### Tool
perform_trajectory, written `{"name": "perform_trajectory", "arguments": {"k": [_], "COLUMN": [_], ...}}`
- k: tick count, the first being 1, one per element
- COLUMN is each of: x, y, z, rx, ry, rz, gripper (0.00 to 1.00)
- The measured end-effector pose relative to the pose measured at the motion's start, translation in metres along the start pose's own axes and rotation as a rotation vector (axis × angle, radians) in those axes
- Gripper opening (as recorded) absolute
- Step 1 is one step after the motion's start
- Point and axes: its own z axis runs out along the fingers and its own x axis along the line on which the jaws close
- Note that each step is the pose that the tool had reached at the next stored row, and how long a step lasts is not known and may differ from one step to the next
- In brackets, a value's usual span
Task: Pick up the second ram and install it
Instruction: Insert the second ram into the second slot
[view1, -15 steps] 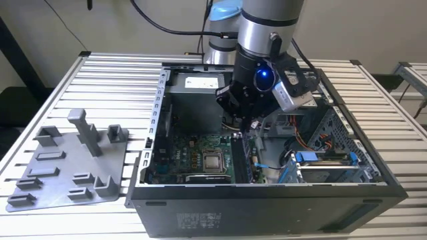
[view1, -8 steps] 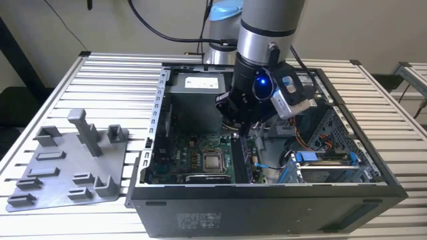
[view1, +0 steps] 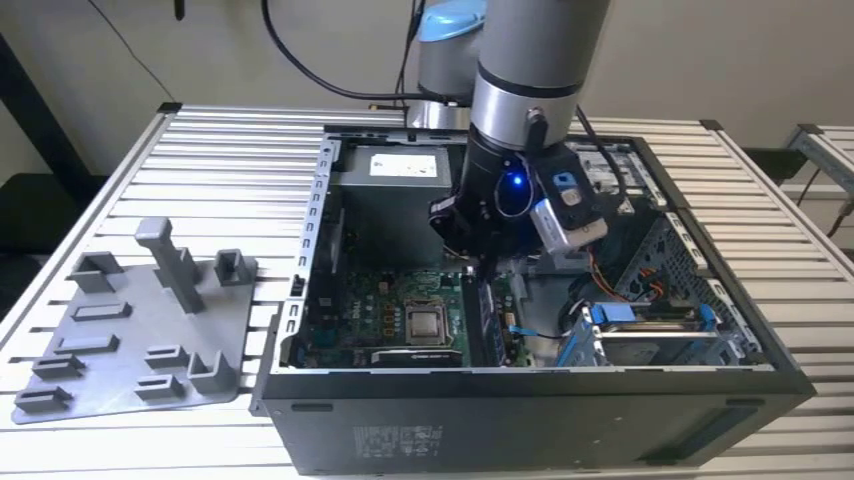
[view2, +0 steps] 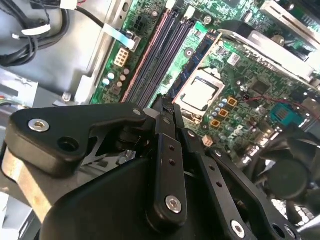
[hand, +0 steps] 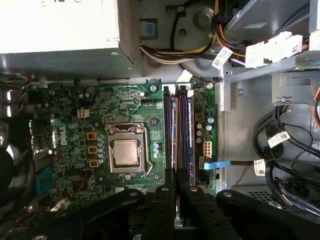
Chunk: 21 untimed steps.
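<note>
The arm reaches down into the open computer case (view1: 534, 400) that lies on the slatted tabletop (view1: 214, 150), with the tool (view1: 477, 262) low over the motherboard (view1: 360, 310), just beside the processor socket (view1: 427, 322) on the side toward the exterior view's right. In the first wrist view the tool (hand: 175, 175) has its two black fingers (hand: 165, 200) drawn close together, clenched on the second ram (hand: 175, 150), whose thin edge runs as a narrow dark strip out from between the fingertips and along the bank of memory slots (hand: 181, 130). Whether the board is fully seated in its slot or just resting at it cannot be told. In the second wrist view the fingertips (view2: 167, 107) meet at the near end of the same slots (view2: 160, 50), with the square metal socket (view2: 200, 92) just beside them. The grey power-supply box (view1: 400, 165) sits at the far end of the case, and a bundle of coloured cables (hand: 200, 47) runs beside it (a blue tab (hand: 216, 164) lies near the slots at the board's edge). On the tabletop toward the exterior view's left, close beside the case, lies the grey plastic tray (view1: 134, 340) with upright posts.
</note>
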Motion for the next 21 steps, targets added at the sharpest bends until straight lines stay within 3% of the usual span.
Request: {"name": "perform_trajectory", "arguments": {"k": [21], "x": [-0.0001], "y": [0.0006], "z": [0.0383], "rx": [-0.0001], "ry": [-0.0001], "rz": [-0.011], "gripper": [0.14]}}
